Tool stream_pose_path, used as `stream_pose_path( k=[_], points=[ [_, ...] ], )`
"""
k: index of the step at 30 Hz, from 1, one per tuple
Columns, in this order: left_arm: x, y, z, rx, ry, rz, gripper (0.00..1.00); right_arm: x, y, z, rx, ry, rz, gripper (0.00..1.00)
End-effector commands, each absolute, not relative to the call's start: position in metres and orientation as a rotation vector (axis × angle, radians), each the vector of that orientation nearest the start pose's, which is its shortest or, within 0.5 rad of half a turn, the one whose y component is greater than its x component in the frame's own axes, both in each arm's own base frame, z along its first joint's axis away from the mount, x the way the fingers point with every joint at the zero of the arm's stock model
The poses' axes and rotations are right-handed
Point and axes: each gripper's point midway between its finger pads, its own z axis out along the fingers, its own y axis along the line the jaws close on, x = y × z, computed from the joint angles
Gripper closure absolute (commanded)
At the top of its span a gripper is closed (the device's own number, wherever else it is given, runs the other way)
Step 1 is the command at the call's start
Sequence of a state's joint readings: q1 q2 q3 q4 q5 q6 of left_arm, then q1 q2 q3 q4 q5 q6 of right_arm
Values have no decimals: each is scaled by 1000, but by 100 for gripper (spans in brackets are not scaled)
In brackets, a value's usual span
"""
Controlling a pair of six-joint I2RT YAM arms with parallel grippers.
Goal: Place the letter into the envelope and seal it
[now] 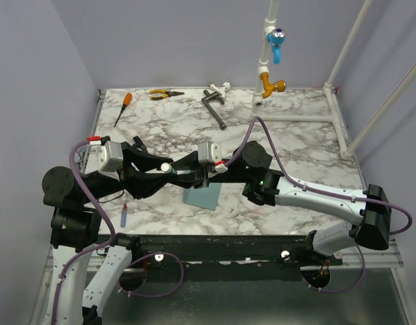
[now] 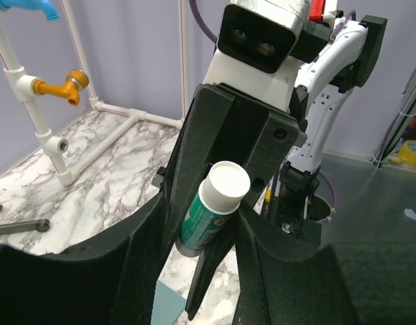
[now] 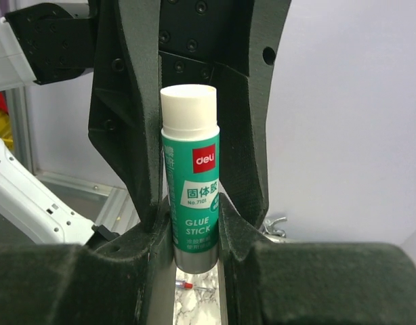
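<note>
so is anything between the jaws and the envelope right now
Yes: a glue stick fills the right gripper, clamped in its jaws, and its capped end sits between the jaws of the left gripper. The envelope lies flat on the table beneath them, with nothing visible resting on the part that shows.

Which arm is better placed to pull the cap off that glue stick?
Left. The left tool straddles the white cap, while the right tool grips the glue stick by its green body.
</note>
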State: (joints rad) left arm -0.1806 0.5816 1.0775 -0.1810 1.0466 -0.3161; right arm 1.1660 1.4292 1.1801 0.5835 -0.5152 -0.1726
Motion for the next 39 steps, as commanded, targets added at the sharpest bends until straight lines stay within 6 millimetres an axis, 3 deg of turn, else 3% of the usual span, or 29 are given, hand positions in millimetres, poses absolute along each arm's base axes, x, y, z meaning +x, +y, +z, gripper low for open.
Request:
stream_pose_path(
  k=[1, 5, 7, 9, 14, 16, 19, 20, 22, 28, 33, 39],
  points=[
    [105, -184, 436, 860, 1233, -1098, 58, 93, 464, 420, -1201, 638, 1221, 99],
    [101, -185, 436, 873, 1226, -1113, 59, 93, 466, 422, -1201, 639, 1223, 99],
    [100, -185, 435, 879, 1223, -1114, 76, 93, 466, 423, -1201, 638, 1224, 99],
    [99, -185, 435, 879, 1220, -1112, 100, 93, 465, 423, -1202, 636, 1225, 99],
    [96, -184, 436, 871, 1215, -1110, 100, 90, 462, 422, -1209, 633, 1231, 96],
    [95, -183, 438, 847, 1225, -1122, 100, 90, 461, 421, -1209, 646, 1231, 81],
    [93, -182, 442, 821, 1231, -1133, 100, 94, 457, 420, -1184, 682, 1223, 46],
    [93, -182, 444, 812, 1232, -1135, 100, 97, 455, 417, -1176, 702, 1215, 38],
    [90, -181, 449, 797, 1224, -1138, 100, 101, 449, 411, -1144, 739, 1196, 32],
    [79, -179, 460, 782, 1180, -1140, 100, 104, 426, 413, -1001, 782, 1235, 30],
    [82, -177, 455, 776, 1163, -1103, 100, 93, 425, 420, -941, 782, 1376, 34],
    [82, -177, 456, 790, 1149, -1098, 100, 94, 431, 423, -930, 807, 1413, 40]
  ],
)
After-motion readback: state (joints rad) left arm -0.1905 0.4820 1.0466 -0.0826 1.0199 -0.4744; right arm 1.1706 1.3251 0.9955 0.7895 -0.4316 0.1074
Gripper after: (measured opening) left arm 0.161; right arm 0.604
